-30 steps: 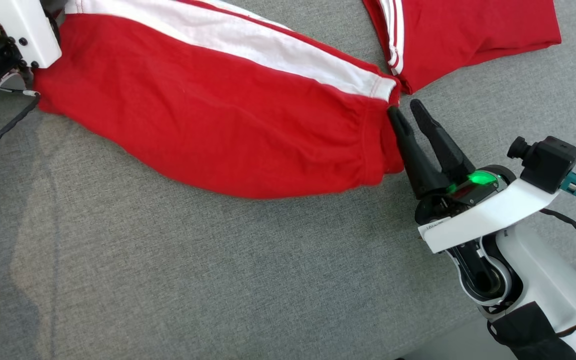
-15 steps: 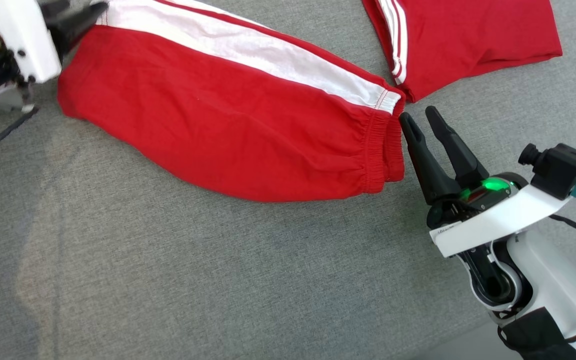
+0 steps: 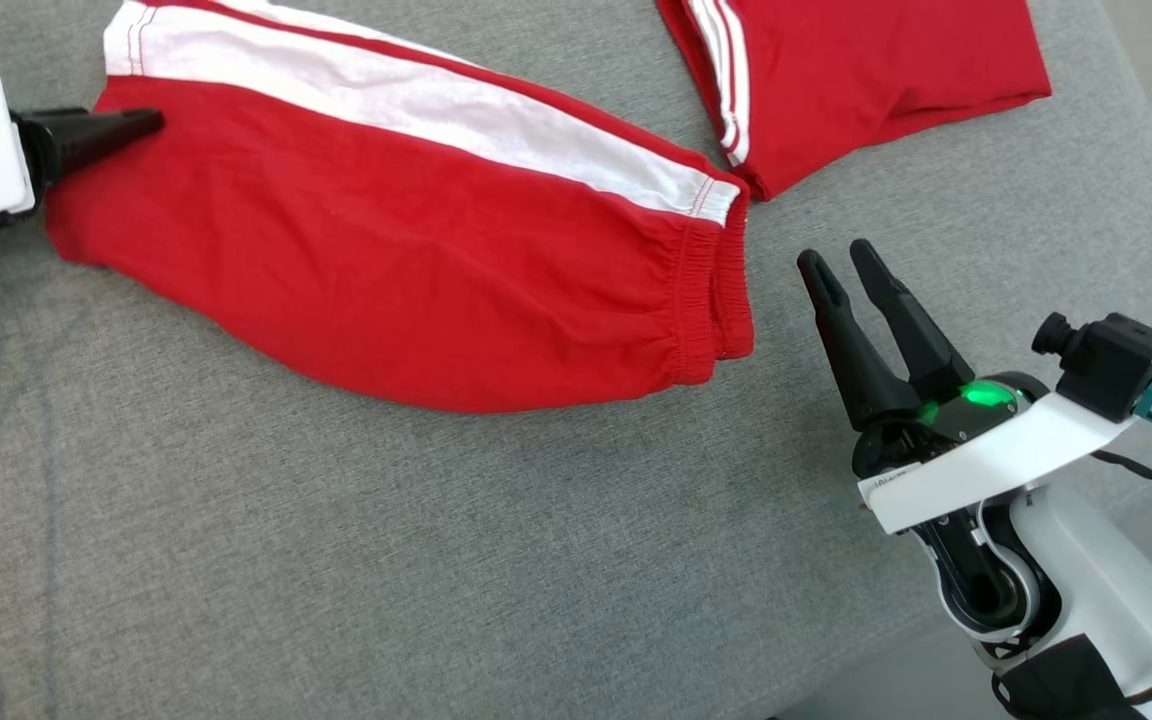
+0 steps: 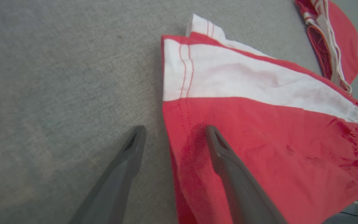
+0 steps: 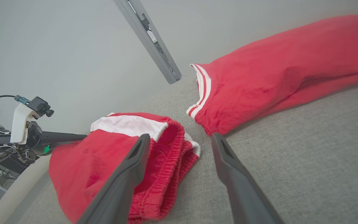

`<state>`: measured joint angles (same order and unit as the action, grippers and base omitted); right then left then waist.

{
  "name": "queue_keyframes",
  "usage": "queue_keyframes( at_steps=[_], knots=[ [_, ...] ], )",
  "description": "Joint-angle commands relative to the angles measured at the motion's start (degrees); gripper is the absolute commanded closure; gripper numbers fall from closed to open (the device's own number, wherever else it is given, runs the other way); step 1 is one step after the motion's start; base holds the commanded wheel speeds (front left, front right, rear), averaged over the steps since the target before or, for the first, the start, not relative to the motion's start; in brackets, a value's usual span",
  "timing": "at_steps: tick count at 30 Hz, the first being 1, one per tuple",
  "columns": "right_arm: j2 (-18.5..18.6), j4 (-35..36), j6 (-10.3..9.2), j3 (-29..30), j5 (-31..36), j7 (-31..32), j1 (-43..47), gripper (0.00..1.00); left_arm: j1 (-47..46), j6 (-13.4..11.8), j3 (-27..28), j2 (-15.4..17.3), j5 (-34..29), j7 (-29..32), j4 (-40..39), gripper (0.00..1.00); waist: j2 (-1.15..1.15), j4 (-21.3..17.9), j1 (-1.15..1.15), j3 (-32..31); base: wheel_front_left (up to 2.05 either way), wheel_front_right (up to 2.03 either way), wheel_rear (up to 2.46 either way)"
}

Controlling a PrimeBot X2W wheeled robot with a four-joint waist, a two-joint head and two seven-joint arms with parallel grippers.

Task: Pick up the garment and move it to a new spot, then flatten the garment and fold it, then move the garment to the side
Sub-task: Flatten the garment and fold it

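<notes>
- Head view, far left: the left gripper (image 3: 148, 122) reaches over the hemmed end of the garment (image 3: 416, 270), jaws spread wide and empty. In the left wrist view one finger (image 4: 123, 171) is over the grey cloth surface (image 3: 436, 560), the other over red fabric.
- The garment lies flat on that surface, red with a broad white band along its upper edge and red stitching at the hem.
- Its long axis runs from upper left down to lower right, and the gathered elastic end points toward the right gripper (image 3: 836, 255).
- The fabric looks soft and lightly wrinkled; the surface is a coarse grey weave.
- A second red piece (image 3: 866, 70) with thin white stripes lies at upper right, just beside the elastic corner.
- The right gripper stands near the elastic end without touching it, jaws wide apart, holding nothing.
</notes>
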<state>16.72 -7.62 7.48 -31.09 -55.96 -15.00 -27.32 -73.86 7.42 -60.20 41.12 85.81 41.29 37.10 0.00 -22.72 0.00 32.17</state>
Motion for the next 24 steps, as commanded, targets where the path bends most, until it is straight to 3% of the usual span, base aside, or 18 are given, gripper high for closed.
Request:
queue_keyframes(
  at_steps=[1, 8, 9, 10, 11, 12, 19, 24],
  knots=[
    [0.09, -0.17, 0.04, 0.23, 0.32, -0.23, 0.75, 0.00, 2.23, 0.10, -0.56, 0.02, 0.99, 1.56, -0.55, 0.00, 0.00, -0.38, 0.00, -0.28, 0.00, 0.00, 0.00],
    [-0.07, -0.46, 0.04, 0.01, 0.83, -0.23, 1.33, 0.00, 2.97, 0.10, 0.72, 0.67, 3.94, 3.45, -4.78, 0.00, 0.00, -1.09, 0.00, -0.56, 0.00, 0.00, 0.00],
    [-0.21, -0.54, 0.04, -0.11, 0.93, -0.23, 1.27, 0.00, 3.11, 0.10, 0.65, 0.77, 3.78, 3.35, -4.99, 0.16, 0.00, -1.17, 0.00, -0.56, 0.00, 0.00, 0.00],
    [-0.32, -0.63, 0.04, -0.19, 1.06, -0.23, 1.19, 0.00, 3.26, 0.10, 0.62, 0.78, 3.67, 3.33, -5.11, 0.50, 0.00, -1.24, 0.00, -0.56, 0.00, 0.00, 0.00],
    [-0.40, -0.71, 0.04, -0.24, 1.12, -0.23, 1.09, 0.00, 3.41, 0.10, 0.61, 0.78, 3.64, 3.25, -5.28, 0.70, 0.00, -1.29, 0.00, -0.57, 0.00, 0.00, 0.00],
    [-0.43, -0.81, 0.04, -0.36, 1.15, -0.22, 0.98, 0.00, 3.53, 0.10, 0.62, 0.81, 3.68, 3.21, -5.47, 1.00, 0.00, -1.31, 0.00, -0.59, 0.00, 0.00, 0.00],
    [-0.02, -1.84, 0.04, -0.31, 1.45, -0.22, 1.26, 0.00, 4.01, -0.28, 1.37, 0.43, 4.05, 1.59, -4.69, 1.00, 0.00, -0.24, 0.00, -2.21, 0.00, 0.00, 0.00],
    [1.19, -3.04, 0.04, -0.31, 1.56, -0.23, 2.04, 0.00, 6.70, -0.86, 1.37, -2.12, 5.33, -0.47, -3.64, 1.00, 0.00, 3.22, 0.00, -6.11, 0.00, 0.00, 0.00]
  ],
)
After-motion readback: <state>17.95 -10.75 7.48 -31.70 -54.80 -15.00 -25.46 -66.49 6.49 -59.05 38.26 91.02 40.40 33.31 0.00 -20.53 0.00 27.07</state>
